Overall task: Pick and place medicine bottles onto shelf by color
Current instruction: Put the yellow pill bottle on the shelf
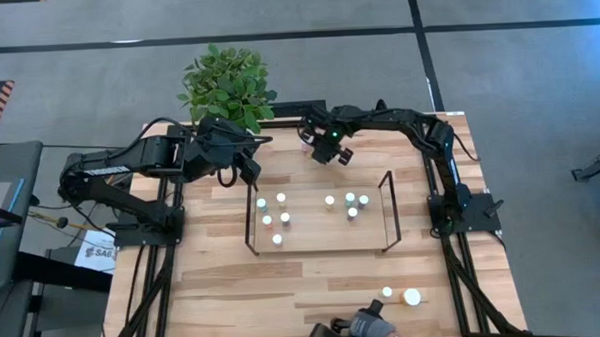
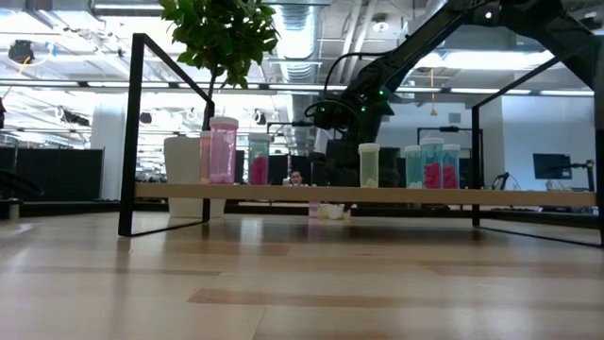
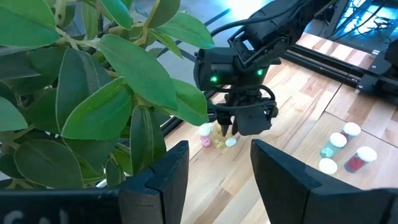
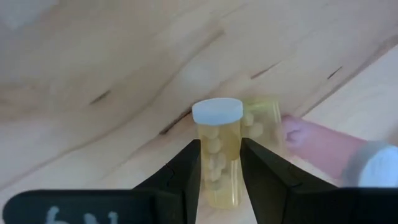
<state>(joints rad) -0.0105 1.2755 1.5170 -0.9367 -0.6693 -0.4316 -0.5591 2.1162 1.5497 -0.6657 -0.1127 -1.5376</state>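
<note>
Behind the shelf (image 1: 318, 250), right gripper (image 4: 219, 163) clamped on yellow bottle (image 4: 217, 149), pick step; next lift to shelf; left gripper (image 3: 217, 180) apart.

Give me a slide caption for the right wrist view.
Right gripper closes around a yellow medicine bottle lying on the wooden table.
</note>
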